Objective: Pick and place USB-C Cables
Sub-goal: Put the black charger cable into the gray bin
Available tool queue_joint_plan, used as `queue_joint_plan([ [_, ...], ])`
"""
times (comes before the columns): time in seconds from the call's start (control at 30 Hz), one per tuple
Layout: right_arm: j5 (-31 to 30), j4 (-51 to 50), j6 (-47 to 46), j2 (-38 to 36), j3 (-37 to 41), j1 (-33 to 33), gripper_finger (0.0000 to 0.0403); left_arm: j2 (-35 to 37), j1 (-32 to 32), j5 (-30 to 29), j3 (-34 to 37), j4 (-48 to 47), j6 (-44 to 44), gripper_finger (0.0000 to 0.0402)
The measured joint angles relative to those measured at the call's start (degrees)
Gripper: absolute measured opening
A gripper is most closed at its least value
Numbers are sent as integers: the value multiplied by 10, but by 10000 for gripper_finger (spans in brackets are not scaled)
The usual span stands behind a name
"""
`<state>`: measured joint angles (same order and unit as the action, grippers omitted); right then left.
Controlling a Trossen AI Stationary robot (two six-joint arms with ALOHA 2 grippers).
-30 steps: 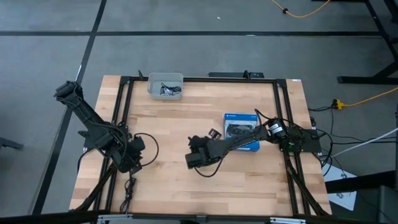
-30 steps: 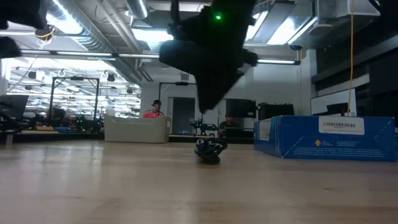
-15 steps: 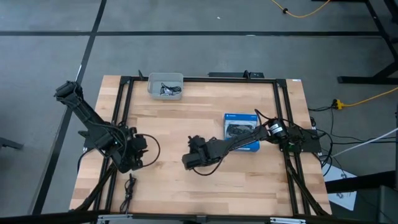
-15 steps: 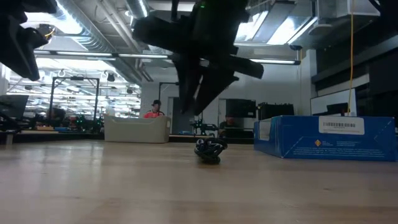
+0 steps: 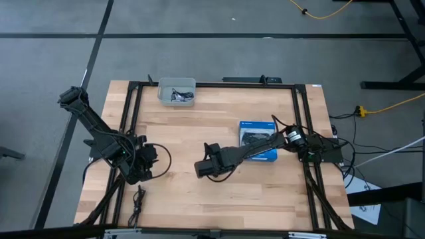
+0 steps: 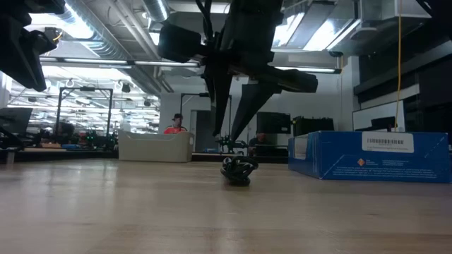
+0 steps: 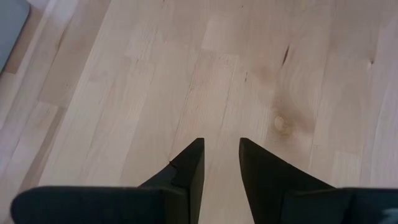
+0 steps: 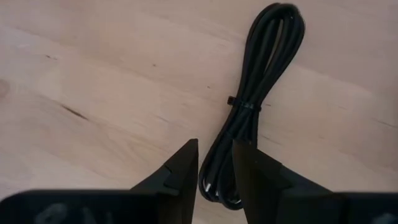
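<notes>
The grey bin point(image 5: 176, 91) at the far left holds dark cables point(image 5: 180, 97). The left gripper point(image 7: 219, 163) waits near the left edge, fingers slightly apart. At the table's middle a black cable bundle point(image 8: 255, 130), tied at its waist, lies flat; the right gripper point(image 8: 214, 163) hangs just above it, fingers slightly parted, gripping nothing. The blue box point(image 5: 259, 139) lies right.

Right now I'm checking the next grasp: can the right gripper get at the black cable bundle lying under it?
Probably yes. The right gripper hangs above the black cable bundle with nothing between, its fingers slightly apart; they would likely need to open wider first.
</notes>
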<state>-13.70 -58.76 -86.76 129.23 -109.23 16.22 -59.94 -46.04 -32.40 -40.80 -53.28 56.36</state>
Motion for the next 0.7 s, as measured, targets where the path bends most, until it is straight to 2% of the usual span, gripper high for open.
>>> queue_joint_plan([
  [0.2,-19,-5,1,1,0,-1,103,0,0,0,0,0,0,93],
  [0.37,-62,-5,28,1,0,-1,103,0,0,-1,0,0,0,93],
  [0.7,-58,-3,31,1,0,-1,106,0,0,-1,0,0,0,93],
])
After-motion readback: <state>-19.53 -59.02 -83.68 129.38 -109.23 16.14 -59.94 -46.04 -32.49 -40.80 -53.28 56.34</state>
